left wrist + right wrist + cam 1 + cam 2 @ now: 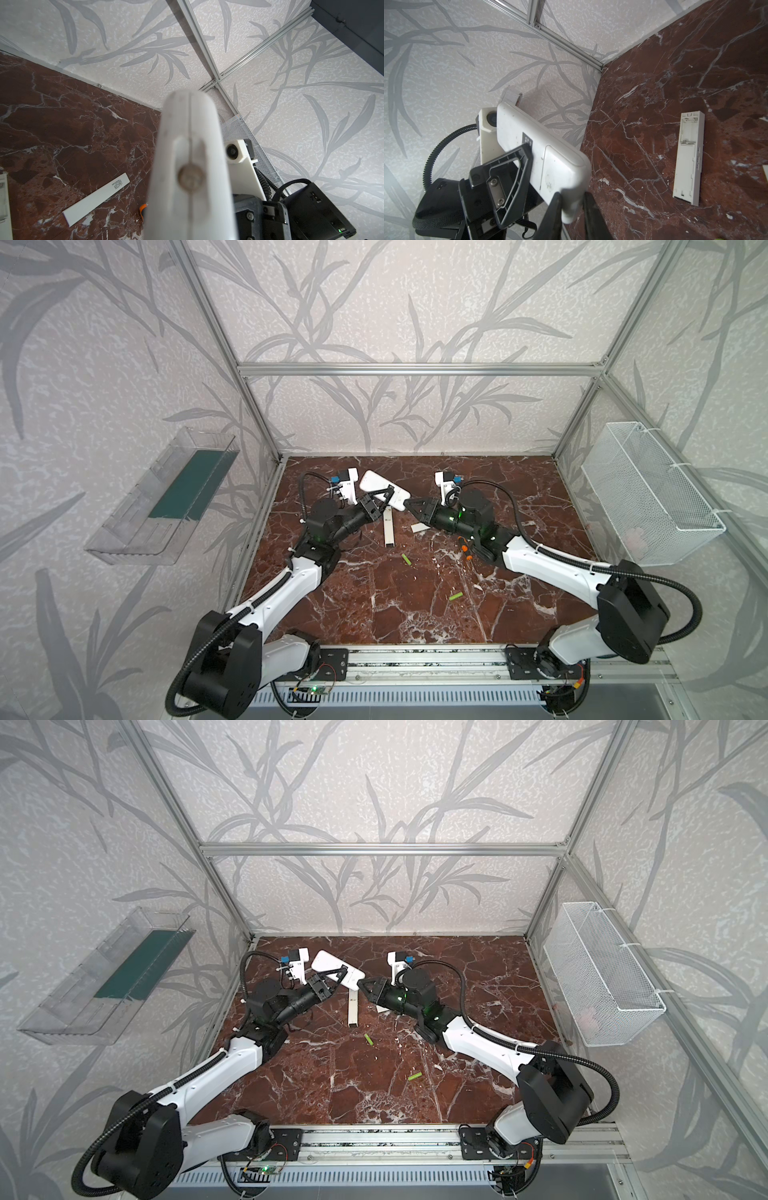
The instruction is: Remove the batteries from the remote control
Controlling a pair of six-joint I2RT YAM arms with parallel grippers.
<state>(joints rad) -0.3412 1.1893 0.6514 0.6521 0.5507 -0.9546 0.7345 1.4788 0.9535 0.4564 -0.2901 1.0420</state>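
The wide remote hangs in the air above the far part of the table, held by the left gripper alone. The left gripper is clamped across its middle, and the right gripper is part open around one end corner. Its back panel looks closed, so I judge the step in hand to be opening this second battery door. The next move calls for the right jaws to slide or lever that panel off while the left keeps the body from twisting. The right grip would be only on a rounded corner, so it could slip. Just below lies the slim remote, its compartment open and empty. Its long cover lies on the marble beside it. One battery lies near the middle of the table and another battery lies nearer the front, well apart from the first. No other batteries show, and they are probably inside the held remote. An orange-handled tool lies half hidden under the right arm, awkward to reach. The wire basket and the clear bin hang on the side walls, out of the way.
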